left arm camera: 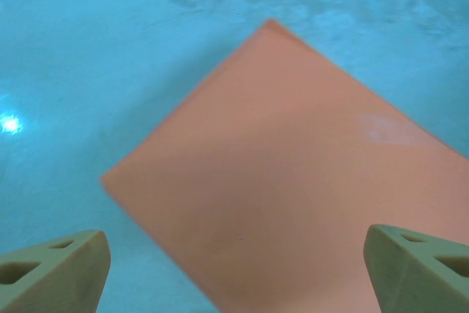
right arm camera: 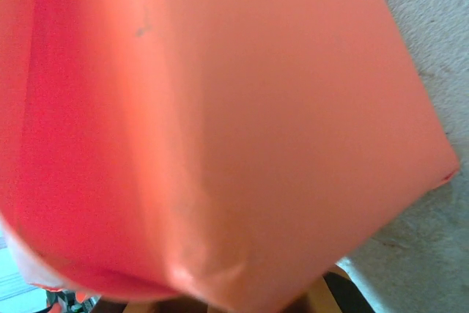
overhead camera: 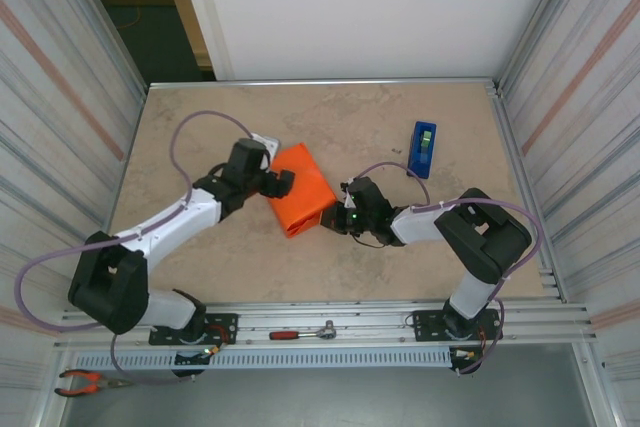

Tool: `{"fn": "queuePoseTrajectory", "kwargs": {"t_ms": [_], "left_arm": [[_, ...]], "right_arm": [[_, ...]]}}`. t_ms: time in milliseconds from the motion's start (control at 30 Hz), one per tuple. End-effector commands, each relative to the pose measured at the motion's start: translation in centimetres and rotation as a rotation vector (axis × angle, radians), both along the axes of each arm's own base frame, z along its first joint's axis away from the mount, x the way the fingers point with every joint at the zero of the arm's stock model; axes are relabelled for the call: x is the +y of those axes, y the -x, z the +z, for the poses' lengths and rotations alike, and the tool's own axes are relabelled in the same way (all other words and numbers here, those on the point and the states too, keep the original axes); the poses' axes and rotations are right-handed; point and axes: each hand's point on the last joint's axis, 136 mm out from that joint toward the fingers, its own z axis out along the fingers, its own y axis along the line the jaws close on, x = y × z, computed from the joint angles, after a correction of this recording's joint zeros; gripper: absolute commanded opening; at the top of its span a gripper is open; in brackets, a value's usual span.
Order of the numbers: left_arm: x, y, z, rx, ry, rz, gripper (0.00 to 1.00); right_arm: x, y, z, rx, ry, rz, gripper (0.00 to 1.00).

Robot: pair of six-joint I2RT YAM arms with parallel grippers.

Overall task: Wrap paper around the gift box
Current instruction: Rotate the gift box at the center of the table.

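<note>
Left gripper (overhead camera: 281, 183) hangs with its fingers (left arm camera: 55, 273) wide apart over the left side of the gift box (overhead camera: 303, 192), which lies in the middle of the table (overhead camera: 200, 127), covered by the orange paper (left arm camera: 293, 166). Right gripper (overhead camera: 336, 215) is closed at the right near edge of this parcel; whether it pinches the paper I cannot tell. A blue tape dispenser (overhead camera: 422, 149) stands far right, well apart.

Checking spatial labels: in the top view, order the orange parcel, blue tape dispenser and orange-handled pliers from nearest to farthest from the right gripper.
1. orange parcel, against the right gripper, table centre.
2. blue tape dispenser, farther back on the right.
3. orange-handled pliers, near-left corner, past the arm bases.
</note>
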Motion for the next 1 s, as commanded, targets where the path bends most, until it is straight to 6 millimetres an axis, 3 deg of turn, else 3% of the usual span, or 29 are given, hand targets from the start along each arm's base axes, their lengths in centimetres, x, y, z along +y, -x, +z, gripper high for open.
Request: {"fn": "queuePoseTrajectory", "kwargs": {"t_ms": [0,133,333,500,767,967], "left_arm": [[0.8,-0.2,-1.8,0.141,0.113,0.038,0.90],[1.4,-0.5,-3.3,0.215,0.166,0.081,0.89],[0.1,-0.3,-4.6,0.257,0.255,0.075,0.89],[-2.0,-0.5,-5.1,0.284,0.300,0.019,0.88],[-7.3,-1.6,-5.5,0.315,0.304,-0.104,0.86],[-9.2,-3.5,-4.9,0.305,0.292,-0.143,0.85]], "right_arm": [[0.4,-0.7,0.3,-0.004,-0.017,-0.005,0.00],[0.2,-0.8,0.3,-0.005,-0.016,-0.008,0.00],[0.2,-0.8,0.4,-0.004,-0.015,-0.005,0.00],[0.0,-0.9,0.6,-0.008,-0.014,-0.007,0.00],[-1.3,-1.2,0.6,-0.013,0.006,-0.028,0.00],[-3.0,-1.5,0.8,-0.021,0.028,-0.056,0.00]]}}
